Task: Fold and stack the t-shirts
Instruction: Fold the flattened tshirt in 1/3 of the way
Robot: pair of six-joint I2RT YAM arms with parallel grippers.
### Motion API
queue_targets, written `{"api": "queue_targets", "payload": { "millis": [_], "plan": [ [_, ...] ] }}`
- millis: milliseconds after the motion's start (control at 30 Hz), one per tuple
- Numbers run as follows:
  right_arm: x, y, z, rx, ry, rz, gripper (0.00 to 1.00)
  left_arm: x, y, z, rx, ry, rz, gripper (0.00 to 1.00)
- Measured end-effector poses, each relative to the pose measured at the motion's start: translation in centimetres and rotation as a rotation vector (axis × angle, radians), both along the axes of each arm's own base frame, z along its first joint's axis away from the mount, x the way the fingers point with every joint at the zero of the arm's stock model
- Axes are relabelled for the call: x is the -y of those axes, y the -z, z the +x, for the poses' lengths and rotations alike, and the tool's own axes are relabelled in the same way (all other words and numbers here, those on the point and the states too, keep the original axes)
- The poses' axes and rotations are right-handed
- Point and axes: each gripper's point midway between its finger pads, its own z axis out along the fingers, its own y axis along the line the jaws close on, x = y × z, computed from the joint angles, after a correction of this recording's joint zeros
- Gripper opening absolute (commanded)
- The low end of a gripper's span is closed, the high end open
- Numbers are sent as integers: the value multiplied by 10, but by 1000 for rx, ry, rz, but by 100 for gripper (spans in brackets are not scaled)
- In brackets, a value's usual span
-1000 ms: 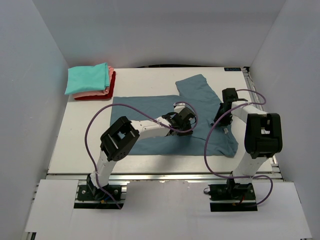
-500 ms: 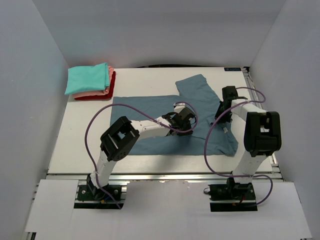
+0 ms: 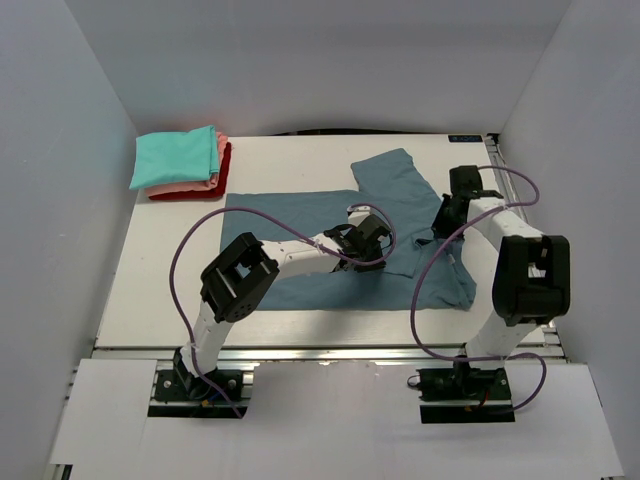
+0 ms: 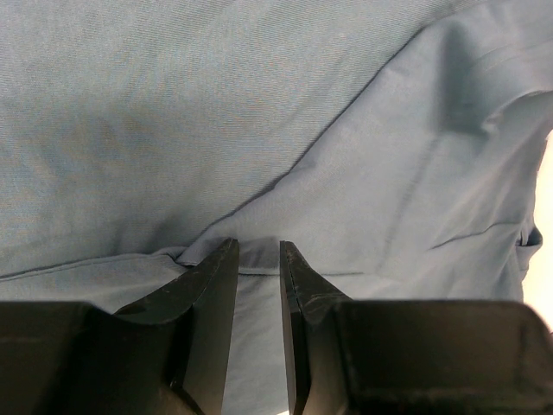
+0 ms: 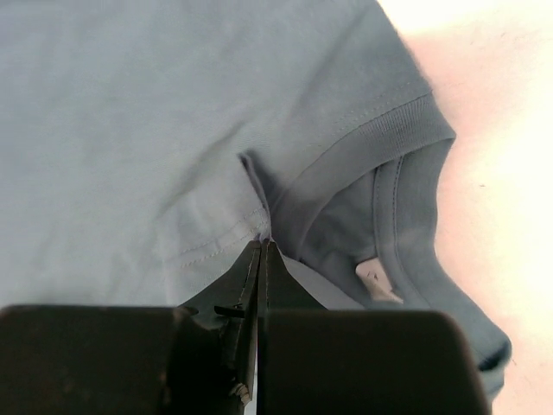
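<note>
We see the big blue t-shirt (image 3: 290, 212) lying spread out on the tabletop (image 3: 165, 280). It goes from the middle of the tabletop over toward the right edge. One part of it sticks out toward the far edge. The cloth has some wrinkles and folds in it.

We see the right gripper (image 3: 446, 220) down on the right side of the blue shirt. From its own camera, its two fingers are pressed tight together. A little ridge of blue cloth is pinched between the tips. The pinch is right beside the neck band (image 5: 371, 151), where the cloth bunches up. A small white tag (image 5: 377, 282) sits inside the neck, close to the fingers.

We see the left gripper (image 3: 366, 244) near the middle of the blue shirt. Its fingers (image 4: 223, 268) stand a little apart, with a thin gap between them. The tips are down at the cloth, and a long crease runs up to them. Blue cloth shows through the gap.

In the far left corner of the tabletop, we see three folded shirts in a neat pile. The teal shirt (image 3: 175, 158) is on top. The pink shirt (image 3: 222, 148) is under it. The red shirt (image 3: 226, 166) is at the bottom. The pile is well apart from the blue shirt and from both grippers.
</note>
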Motion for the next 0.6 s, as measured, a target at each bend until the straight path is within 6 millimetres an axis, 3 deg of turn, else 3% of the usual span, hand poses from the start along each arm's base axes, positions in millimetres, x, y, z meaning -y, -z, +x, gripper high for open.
{"api": "queue_targets", "payload": {
  "millis": [133, 600],
  "plan": [
    [-1, -14, 2, 38, -1, 5, 0, 0, 0, 0, 0, 0, 0, 36],
    [-1, -12, -3, 16, 0, 8, 0, 0, 0, 0, 0, 0, 0, 36]
  ]
}}
